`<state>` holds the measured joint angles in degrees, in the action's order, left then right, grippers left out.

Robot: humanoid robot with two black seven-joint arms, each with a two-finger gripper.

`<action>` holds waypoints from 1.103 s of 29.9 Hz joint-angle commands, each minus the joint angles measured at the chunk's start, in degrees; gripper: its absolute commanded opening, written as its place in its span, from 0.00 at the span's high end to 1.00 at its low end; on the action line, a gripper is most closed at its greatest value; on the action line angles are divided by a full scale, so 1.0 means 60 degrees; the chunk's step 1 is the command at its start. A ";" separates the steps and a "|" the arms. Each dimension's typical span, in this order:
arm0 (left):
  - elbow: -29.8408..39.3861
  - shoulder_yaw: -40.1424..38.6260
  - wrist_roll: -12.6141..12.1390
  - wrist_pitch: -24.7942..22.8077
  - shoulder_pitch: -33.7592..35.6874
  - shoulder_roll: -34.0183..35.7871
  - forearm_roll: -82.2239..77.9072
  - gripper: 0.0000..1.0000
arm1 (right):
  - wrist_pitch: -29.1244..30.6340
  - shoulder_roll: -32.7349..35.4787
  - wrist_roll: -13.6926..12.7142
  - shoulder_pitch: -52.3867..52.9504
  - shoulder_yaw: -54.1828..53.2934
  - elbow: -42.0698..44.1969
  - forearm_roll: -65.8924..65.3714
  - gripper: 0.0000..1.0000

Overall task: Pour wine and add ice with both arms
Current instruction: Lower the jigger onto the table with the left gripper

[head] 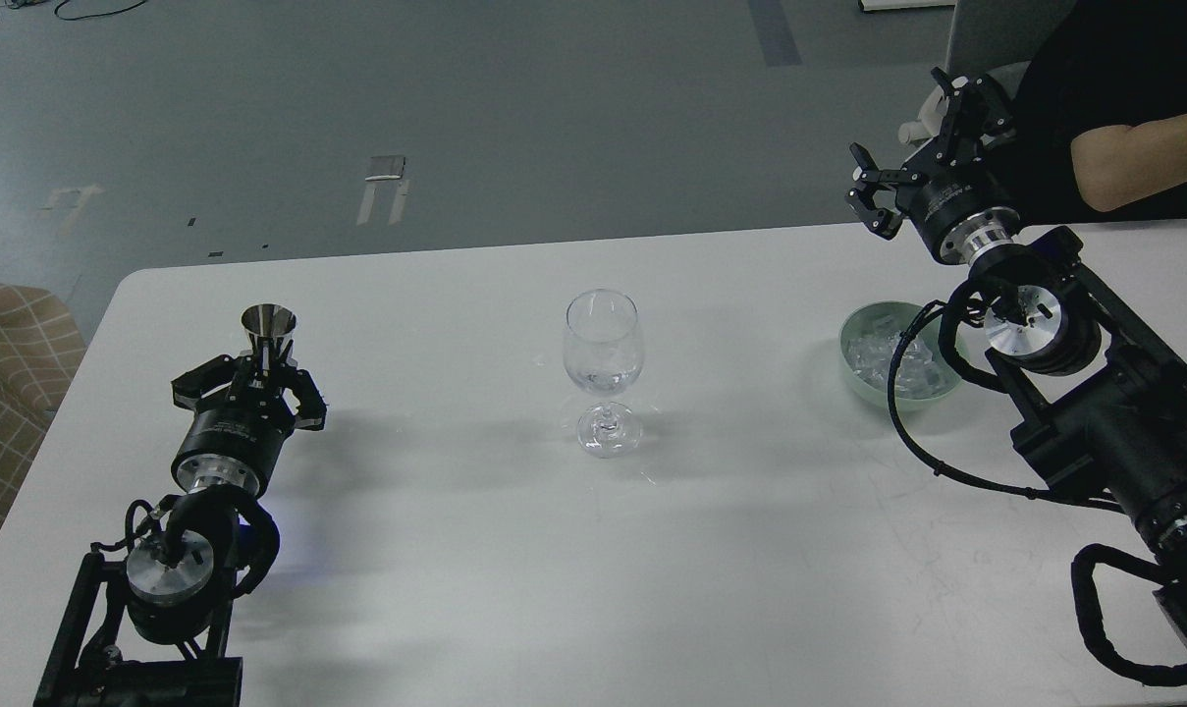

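Observation:
A clear stemmed wine glass point(603, 368) stands upright at the table's middle, with something clear glinting low in its bowl. The ice point(883, 355) lies as several clear cubes in a pale green bowl point(853, 339) at the right. My left gripper point(256, 385) at the left is shut on the stem of a small steel measuring cup point(267, 324), held upright just above the table. My right gripper point(915, 139) is open and empty, raised above the table's far edge behind the bowl. My right arm's cable covers part of the bowl.
The white table point(456, 550) ends just behind the right gripper. A person in black sits at the far right, with a bare forearm point(1138, 157) close to that gripper. A checked seat point(4, 363) stands off the table's left edge.

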<state>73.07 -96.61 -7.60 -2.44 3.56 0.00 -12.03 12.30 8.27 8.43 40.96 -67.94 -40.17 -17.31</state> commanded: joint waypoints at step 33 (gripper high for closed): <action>-0.0343 0.0017 -0.0008 0.0098 0.0022 0.0000 -0.0060 0.52 | 0.0000 -0.0002 0.0002 -0.0014 -0.0014 -0.0014 0.0000 0.00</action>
<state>71.02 -96.50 -7.66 -1.77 3.49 0.00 -12.44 12.30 8.29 8.38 40.89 -68.00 -40.26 -17.31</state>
